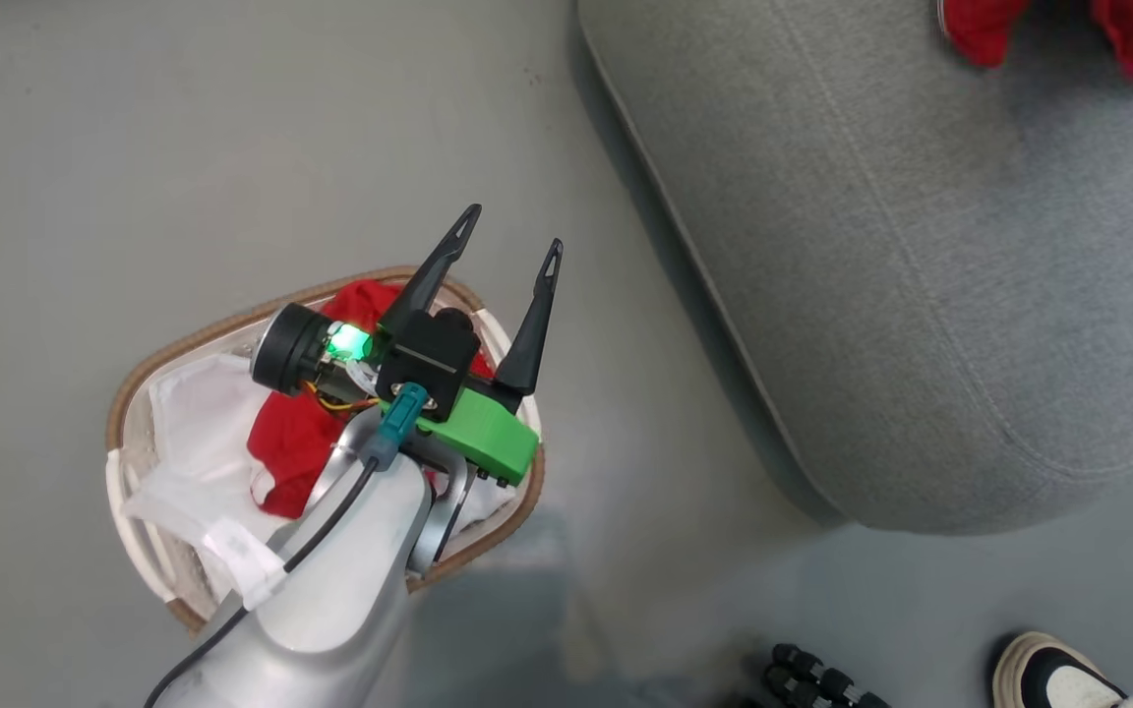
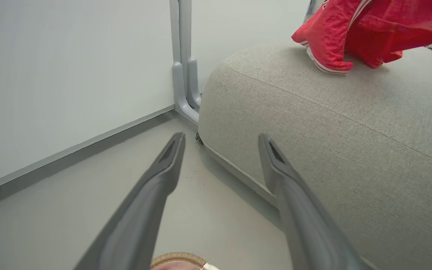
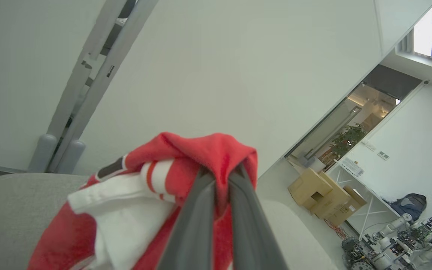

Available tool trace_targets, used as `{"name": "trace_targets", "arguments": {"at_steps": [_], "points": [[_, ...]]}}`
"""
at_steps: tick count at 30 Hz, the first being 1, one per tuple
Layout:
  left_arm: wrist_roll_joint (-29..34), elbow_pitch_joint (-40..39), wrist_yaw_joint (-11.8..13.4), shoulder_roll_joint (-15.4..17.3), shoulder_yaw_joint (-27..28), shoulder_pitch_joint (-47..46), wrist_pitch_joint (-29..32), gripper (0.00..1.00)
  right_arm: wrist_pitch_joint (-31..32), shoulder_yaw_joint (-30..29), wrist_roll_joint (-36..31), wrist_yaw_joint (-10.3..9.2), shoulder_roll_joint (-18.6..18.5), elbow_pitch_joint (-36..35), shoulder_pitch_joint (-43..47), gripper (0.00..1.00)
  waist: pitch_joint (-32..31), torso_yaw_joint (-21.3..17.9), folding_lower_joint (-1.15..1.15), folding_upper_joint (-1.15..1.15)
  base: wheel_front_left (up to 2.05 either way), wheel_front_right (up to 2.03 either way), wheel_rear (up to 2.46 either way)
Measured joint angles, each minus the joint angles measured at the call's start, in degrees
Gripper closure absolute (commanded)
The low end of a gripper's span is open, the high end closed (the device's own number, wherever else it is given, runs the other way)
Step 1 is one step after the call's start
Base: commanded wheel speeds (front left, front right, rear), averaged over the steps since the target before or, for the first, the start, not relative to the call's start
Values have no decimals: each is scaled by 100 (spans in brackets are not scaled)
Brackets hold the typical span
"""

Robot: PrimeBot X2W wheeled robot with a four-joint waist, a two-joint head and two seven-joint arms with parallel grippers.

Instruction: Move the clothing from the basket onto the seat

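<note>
The basket [image 1: 134,383] stands on the floor at the lower left, with red clothing [image 1: 296,433] lying in it beside a white cloth [image 1: 198,413]. My left gripper [image 1: 514,228] hangs open and empty over the basket's far rim, fingers pointing toward the grey seat [image 1: 921,295]. In the left wrist view its fingers [image 2: 221,138] are spread before the seat's [image 2: 351,131] corner, and a red garment [image 2: 366,33] hangs over the cushion top. My right gripper [image 3: 221,171] is shut on that red, white-striped clothing [image 3: 186,165], held just above the seat [image 3: 9,210].
A person's shoe [image 1: 1058,674] and a black ribbed object [image 1: 822,678] sit on the floor at the lower right. A white wall with a grey post [image 2: 184,75] stands behind the seat. Cardboard boxes [image 3: 321,191] lie farther off.
</note>
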Motion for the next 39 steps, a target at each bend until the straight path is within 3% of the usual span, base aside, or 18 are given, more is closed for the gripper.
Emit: {"name": "trace_targets", "arguments": {"at_steps": [3,5,7,14,25,31,39], "points": [[0,16,2,-21,9,-1,1,0,1,-313,-147,0,148,465,272,100,128,185,0,0,0,0,0],[-4,30,20,-46,26,0,1,0,1,-599,-312,0,218,712,462,68,198,302,0,0,0,0,0],[-3,35,41,-58,58,0,0,0,1,-943,-368,0,294,854,638,0,244,397,0,0,0,0,0],[12,-113,212,-23,354,168,1,0,1,-1753,-341,0,746,704,1528,0,145,586,0,0,0,0,0],[52,-474,413,68,1111,1043,0,0,1,-1895,-89,0,1315,-339,3045,0,-546,752,0,0,0,0,0],[104,-631,477,-11,1661,1458,0,0,1,-1358,174,-1,1677,-900,3420,0,-902,982,0,0,0,0,0],[311,-592,490,-123,2441,1926,0,0,1,-553,589,-1,1893,-1329,3683,0,-1361,1385,0,0,0,0,0]]}}
